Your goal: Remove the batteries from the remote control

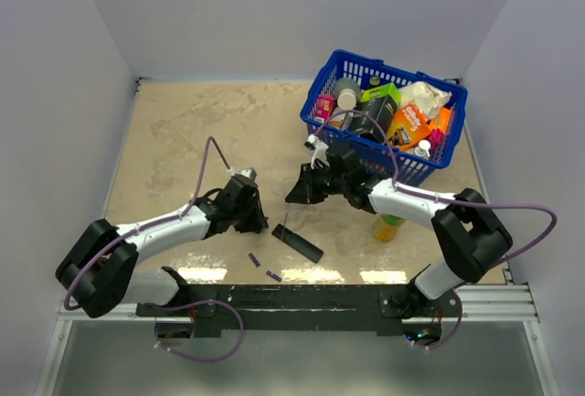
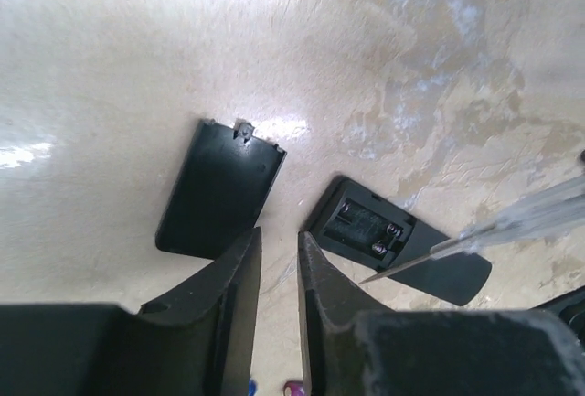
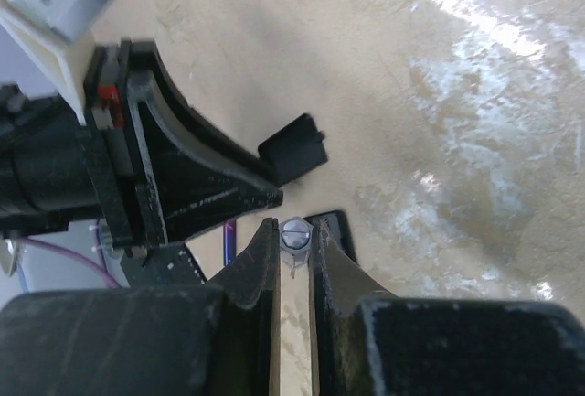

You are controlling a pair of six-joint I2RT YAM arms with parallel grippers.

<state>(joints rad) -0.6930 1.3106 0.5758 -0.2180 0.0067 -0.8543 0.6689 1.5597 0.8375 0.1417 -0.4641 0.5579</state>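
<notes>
Top external: which step is this?

A late one, I judge. Two batteries (image 1: pixel 253 258) lie loose on the desk (image 1: pixel 201 131), the second battery (image 1: pixel 273 275) near the first. Both are close to the remote (image 1: pixel 298 243) but apart from it, on the side toward the arm bases.

Is the remote emptied?

Left wrist shows its recess (image 2: pixel 367 230) facing up, with bare contacts and no cell that I can see. So I think the unloading itself is done. The cover (image 2: pixel 219 190) is off and lies flat just beside the remote.

And the fingers?

The left fingers (image 2: pixel 239 295) stand slightly apart with only desk between them, above the gap between cover and remote. The right fingers (image 3: pixel 260 263) are clamped on a clear stick (image 3: pixel 294 234). Its tip is down just beside the remote, near the recess.

Next move?

Probably lifting the stick away without nudging the remote, then drawing both arms back. A look to confirm the recess is empty would help.

Count?

Two batteries, one remote, one cover, one stick. There is also one blue basket (image 1: pixel 402 72) of goods at the far right and one yellow-green bottle (image 1: pixel 388 227) in front of it.
</notes>
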